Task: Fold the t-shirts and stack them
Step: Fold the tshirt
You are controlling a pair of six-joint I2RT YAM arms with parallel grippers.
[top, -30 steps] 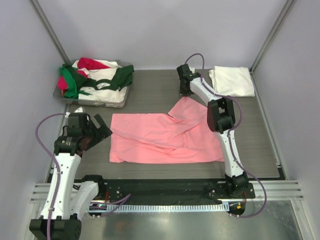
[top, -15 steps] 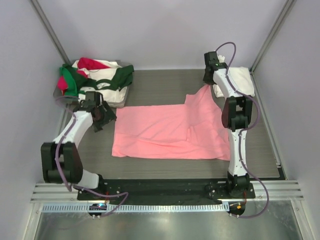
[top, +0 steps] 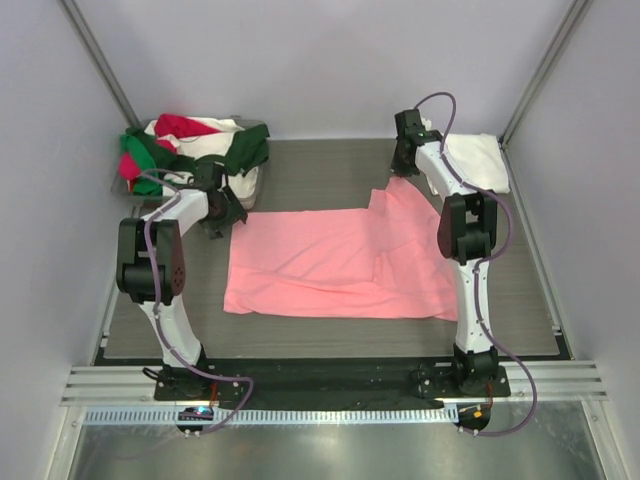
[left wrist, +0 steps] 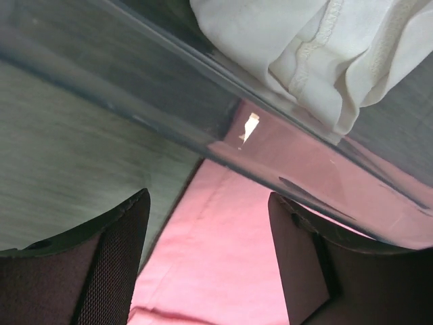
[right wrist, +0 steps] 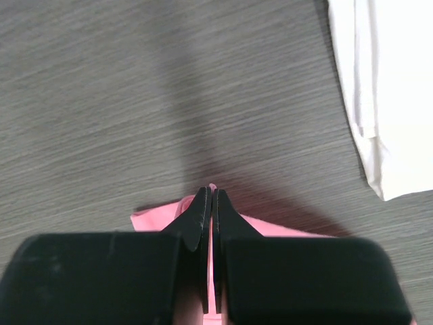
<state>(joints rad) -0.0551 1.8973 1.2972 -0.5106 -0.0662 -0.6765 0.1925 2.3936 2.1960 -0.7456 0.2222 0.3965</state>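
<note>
Three lots of t-shirts before us

We see the salmon-pink t-shirt (top: 330, 265) spread flat mid-tabletop (top: 300, 185), partly folded, its far right corner reaching toward the white t-shirt (top: 475, 160), which lies neatly folded at the far right. We find the green, red and white t-shirts (top: 190, 150) heaped and crumpled at the far left

white t-shirt (right wrist: 396, 88) cropped, tray rim (left wrist: 169, 101) blurred

Pink shirt (top: 330, 265) spread flat; R fingers (top: 403, 172) on its far-R corner (white shirt (top: 478, 160) beside).
</note>
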